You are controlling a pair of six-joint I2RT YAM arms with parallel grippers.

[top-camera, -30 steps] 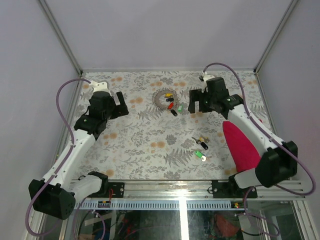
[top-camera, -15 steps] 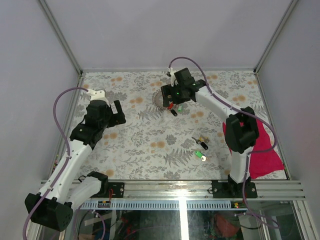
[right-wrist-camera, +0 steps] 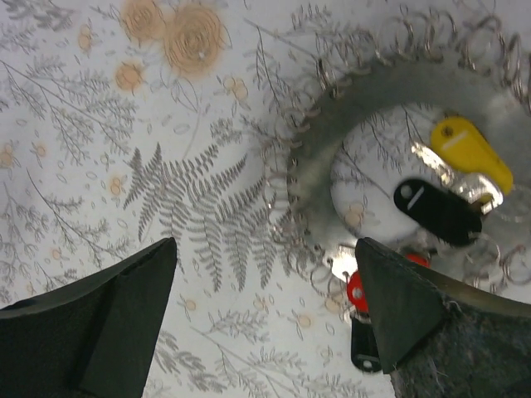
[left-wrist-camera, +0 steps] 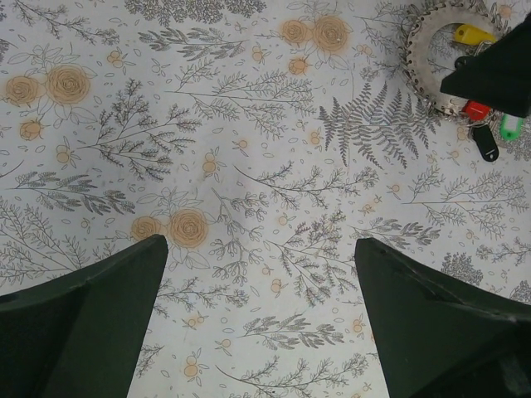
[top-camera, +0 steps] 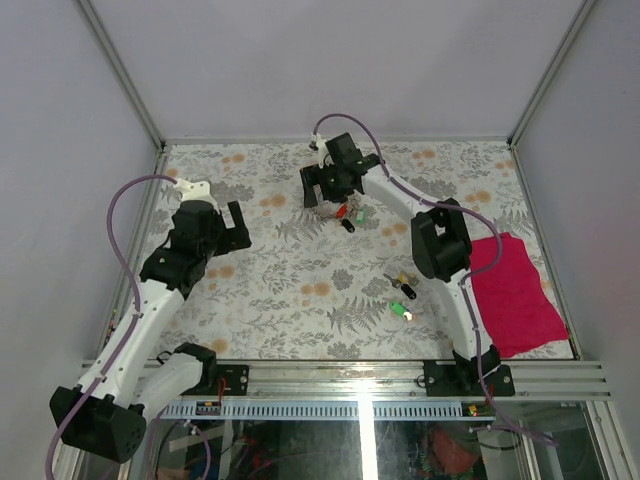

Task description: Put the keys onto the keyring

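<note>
My right gripper (right-wrist-camera: pixel 257 327) stands wide open and holds nothing. It hangs straight over the keyring (right-wrist-camera: pixel 328 124), whose chain lies coiled in a loop on the flowered table (top-camera: pixel 290 290). One of its fingers (right-wrist-camera: pixel 91 332) is outside the coil and the other is over the coil's rim. I cannot tell whether either touches the chain. My left gripper (left-wrist-camera: pixel 261 332) is just as wide open and just as empty, well to the left of the keyring, with only the printed tabletop beneath it.

Inside the coil lie a yellow key (right-wrist-camera: pixel 469 149) and a black key (right-wrist-camera: pixel 436 211). A red key (right-wrist-camera: pixel 358 290) sits at the coil's rim, and a second black head lies just outside it. A looser group of keys (top-camera: pixel 402 292) lies well apart from the keyring, on the side nearer my bases. My right elbow hangs beside that group. The crimson cloth (top-camera: pixel 512 295) lies well to the right of the keyring, spread flat beyond that elbow.

From above, my right wrist covers most of the keyring, so the coil hardly shows there. My right wrist camera shows the coil close but blurred. My left wrist camera shows it sharply from the side, partly behind the dark body of my right gripper. That view also shows a green key (left-wrist-camera: pixel 512 126) just outside the coil, which my right wrist camera does not catch. Only the overhead view shows the loose keys and the cloth.
</note>
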